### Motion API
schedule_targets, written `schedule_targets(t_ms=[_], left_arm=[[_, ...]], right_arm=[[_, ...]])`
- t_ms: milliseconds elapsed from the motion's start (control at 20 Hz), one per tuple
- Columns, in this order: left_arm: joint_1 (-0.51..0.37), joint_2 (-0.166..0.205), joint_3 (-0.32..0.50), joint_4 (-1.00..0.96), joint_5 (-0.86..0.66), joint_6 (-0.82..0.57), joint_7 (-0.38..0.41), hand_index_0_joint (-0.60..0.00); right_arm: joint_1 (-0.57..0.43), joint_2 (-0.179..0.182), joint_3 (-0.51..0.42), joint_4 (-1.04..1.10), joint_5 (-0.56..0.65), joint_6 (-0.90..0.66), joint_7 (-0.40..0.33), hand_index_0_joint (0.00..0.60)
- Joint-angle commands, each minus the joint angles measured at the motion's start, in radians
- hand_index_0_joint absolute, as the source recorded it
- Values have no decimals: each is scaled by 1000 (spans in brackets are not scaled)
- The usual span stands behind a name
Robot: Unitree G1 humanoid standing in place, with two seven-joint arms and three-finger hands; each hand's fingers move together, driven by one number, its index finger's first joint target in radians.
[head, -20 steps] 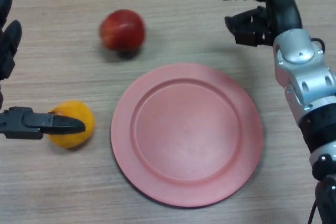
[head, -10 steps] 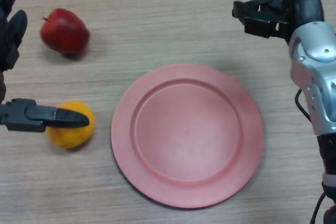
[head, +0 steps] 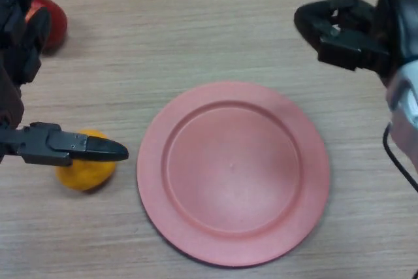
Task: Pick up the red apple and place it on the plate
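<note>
The red apple [head: 55,23] lies at the far upper left of the table, partly hidden behind the fingers [head: 25,24] of my left hand [head: 14,70]. That hand is open at the left edge, its thumb [head: 72,147] stretched out over an orange fruit. The pink plate [head: 232,171] sits in the middle with nothing on it. My right hand [head: 349,27] hovers at the upper right, beyond the plate's far right rim, fingers loosely bent and holding nothing.
An orange fruit [head: 85,171] rests left of the plate, just under my left thumb. The table [head: 196,24] is light wood.
The apple has moved leftward across the table, from upper centre to the far left behind my left fingers. My right hand has risen toward the upper right; the left hand has shifted slightly inward.
</note>
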Motion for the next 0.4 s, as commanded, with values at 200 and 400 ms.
schedule_targets(t_ms=[200,400], left_arm=[[-38,62,124,-177,-176,61,23,0],[12,51,216,-142,-227,16,-51,0]], right_arm=[[106,-54,-110,-264,19,-43,22,0],[174,-50,-78,-378,-5,22,42,0]])
